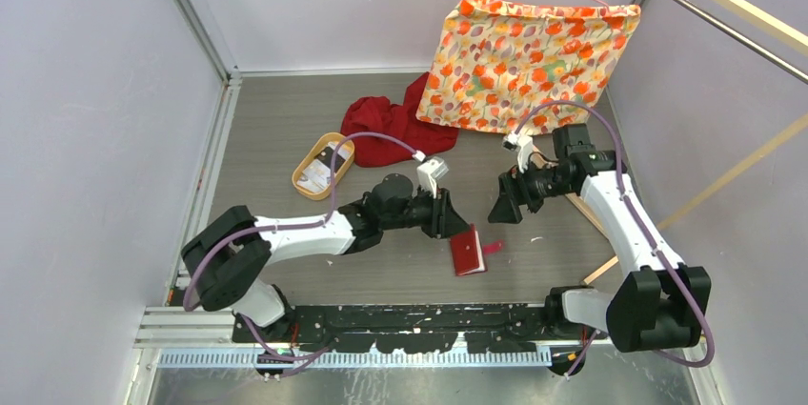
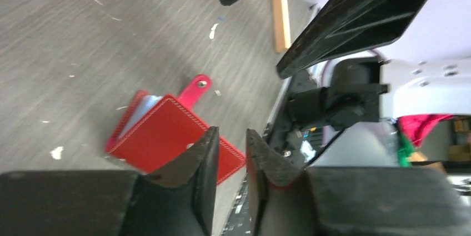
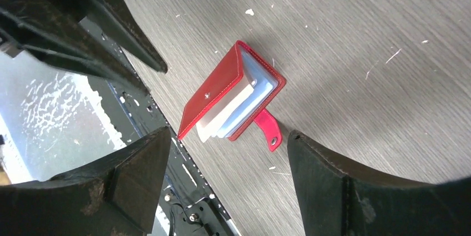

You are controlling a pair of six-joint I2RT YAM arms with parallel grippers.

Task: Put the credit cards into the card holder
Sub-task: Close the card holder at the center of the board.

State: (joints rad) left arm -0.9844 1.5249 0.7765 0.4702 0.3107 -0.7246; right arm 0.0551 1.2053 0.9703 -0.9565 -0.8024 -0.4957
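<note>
1. The tray (image 1: 303, 182) at the far left keeps spare cards (image 1: 324, 162) together (some whitish, some dark), ready for picking.
2. The left gripper (image 1: 450, 219) hovers just beside the wallet (image 1: 467, 252), its fingers nearly together with a slim gap and nothing between them.
3. The wallet lies on the table (image 1: 286, 110) between both grippers. It is half folded with the tab unsnapped, and pale cards peek out, likely so more can slide in.
4. The right gripper (image 1: 505, 207) hangs near, its fingers wide apart and empty.

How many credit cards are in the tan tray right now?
3 visible: a whitish card at each end of the tray, a dark card between them. More may be stacked underneath.
</note>
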